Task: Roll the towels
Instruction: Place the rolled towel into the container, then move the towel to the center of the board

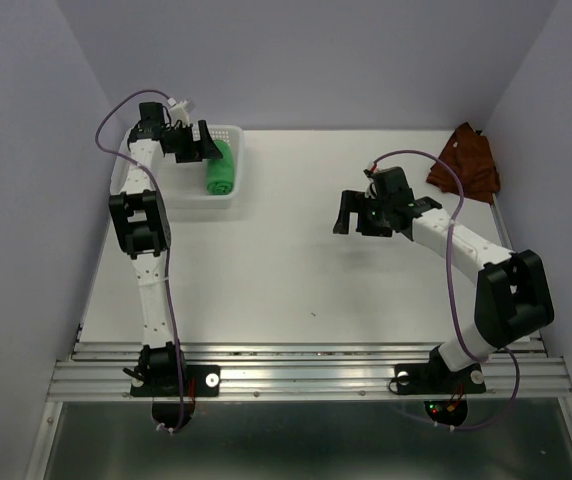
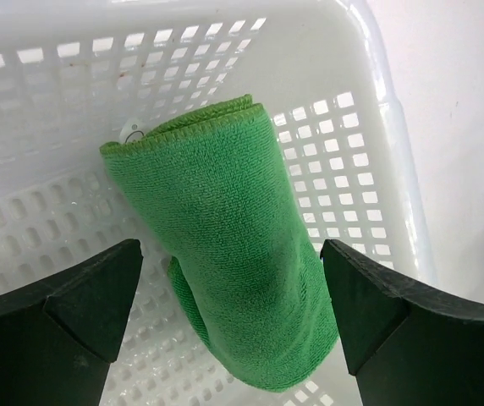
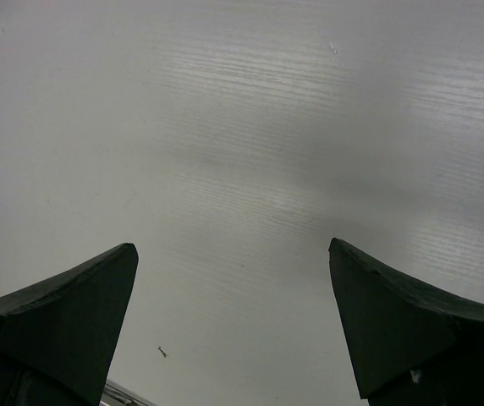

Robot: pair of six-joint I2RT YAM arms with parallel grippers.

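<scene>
The bright green towel (image 1: 221, 169) lies rolled up inside the white perforated basket (image 1: 228, 201) at the back left. In the left wrist view the green roll (image 2: 225, 254) lies on the basket floor (image 2: 47, 237). My left gripper (image 1: 203, 143) hangs over the basket, open, its fingers on either side of the roll without touching it (image 2: 229, 317). The rust reddish-brown towel (image 1: 466, 160) lies crumpled at the back right by the wall. My right gripper (image 1: 356, 218) is open and empty over bare table (image 3: 229, 321), well left of the rust towel.
Purple walls close in the table on the left, back and right. A metal rail (image 1: 306, 368) runs along the near edge by the arm bases. A tiny speck (image 3: 162, 351) lies on the table under the right gripper.
</scene>
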